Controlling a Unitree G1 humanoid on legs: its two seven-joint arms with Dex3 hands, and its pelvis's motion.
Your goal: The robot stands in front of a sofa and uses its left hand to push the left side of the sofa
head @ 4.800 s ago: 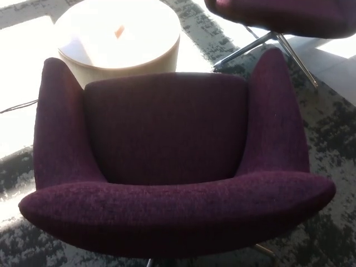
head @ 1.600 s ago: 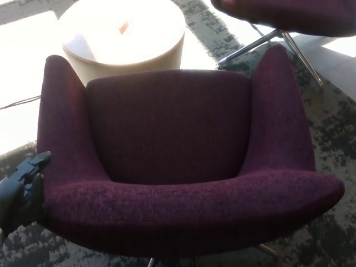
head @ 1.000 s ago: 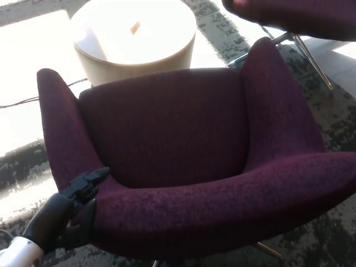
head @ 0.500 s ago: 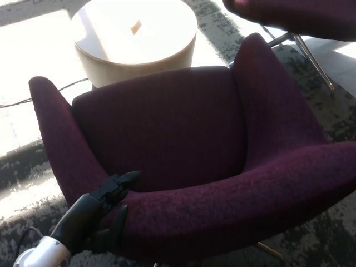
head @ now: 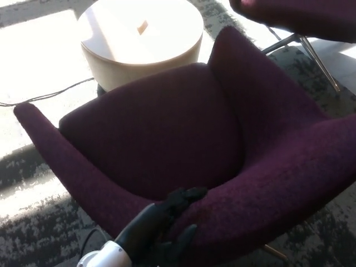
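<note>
pushing the sofa's left side

at six o'clock the left hand (head: pixel 167 225) presses open-fingered, gripping nothing, against the sofa (head: pixel 183 144), which fills the middle. best to keep the palm flat and push steadily. nubbly plum fabric, rounded arms; smooth round pale worktop (head: pixel 142 39) at twelve o'clock.

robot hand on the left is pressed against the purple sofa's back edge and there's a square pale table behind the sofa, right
Not quite: the table is round, not square, as the head view shows. The rest holds: the left robot hand is pressed against the back edge of the purple sofa, and the pale table stands behind it.
</note>
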